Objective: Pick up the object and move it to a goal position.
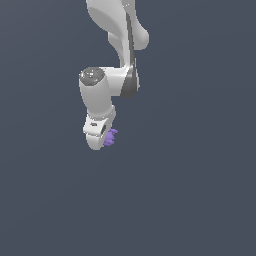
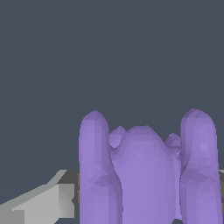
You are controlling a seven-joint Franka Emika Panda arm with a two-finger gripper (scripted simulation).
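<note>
My arm [image 1: 112, 65] hangs down from the upper part of the exterior view, bending at a grey-capped joint, with my tool [image 1: 102, 137] at its low end. The object [image 1: 111, 137], a small purple lumpy thing with spiky edges, sits right at the tool's tip, sticking out on the exterior view's right side of it. It touches the tool and is far smaller than it.

In the wrist view the object [image 2: 144, 175] fills much of the near field: two tall rounded purple prongs stand on either side of a broad rounded lump, with smaller bumps showing between them. One grey finger [image 2: 41, 205] of my tool reaches up against the object's side; the other side is mostly hidden behind the purple mass. I appear to have my tool closed upon the object, holding it.

Behind everything lies a plain dark slate-blue ground, and I cannot tell whether the object rests on it or hangs above it.
</note>
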